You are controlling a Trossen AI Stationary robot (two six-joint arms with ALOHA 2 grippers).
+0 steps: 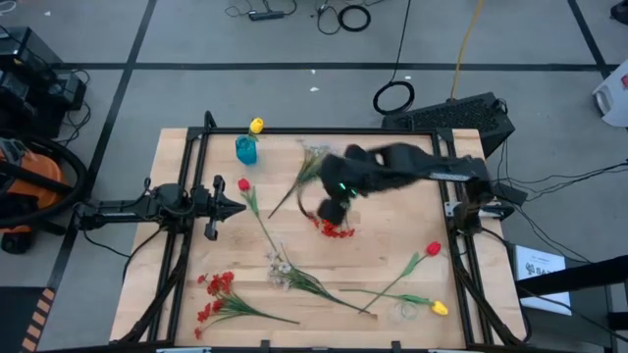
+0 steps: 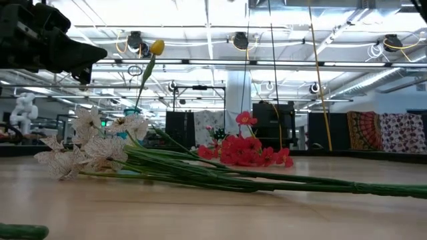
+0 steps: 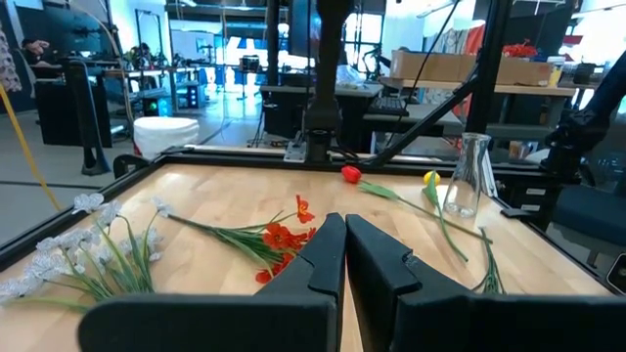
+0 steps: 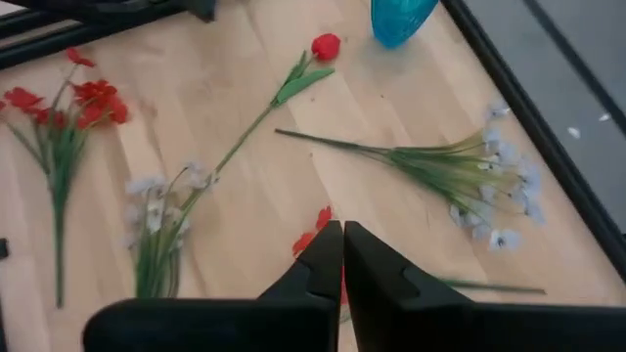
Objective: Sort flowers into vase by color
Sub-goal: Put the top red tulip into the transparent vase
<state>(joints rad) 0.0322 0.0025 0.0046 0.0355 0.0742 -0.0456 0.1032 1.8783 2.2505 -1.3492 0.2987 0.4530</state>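
High view has the wooden table (image 1: 392,245) filling the middle, with both arms over it. The right arm reaches in from the right edge toward the centre; the right gripper (image 1: 334,211) is high over a red spray (image 1: 339,230), fingers pinched together, and in the right wrist view red petals (image 4: 311,235) peek out just beside the closed tips. Can't tell if it really has hold of the stem. The left gripper (image 1: 235,207) sits at the left side of the table, closed on nothing.

Flowers are scattered all over: a bigger red spray (image 1: 216,294) near the front left corner, a white sprig (image 1: 294,275) in the front middle, a red tulip (image 1: 432,250) and yellow tulip (image 1: 439,308) toward the front right, another red tulip (image 1: 244,185) just beside the left gripper, and a white sprig (image 1: 309,162) at the far middle.

The little teal vase (image 1: 245,149) stands at the far left edge with a yellow tulip (image 1: 256,126) in it
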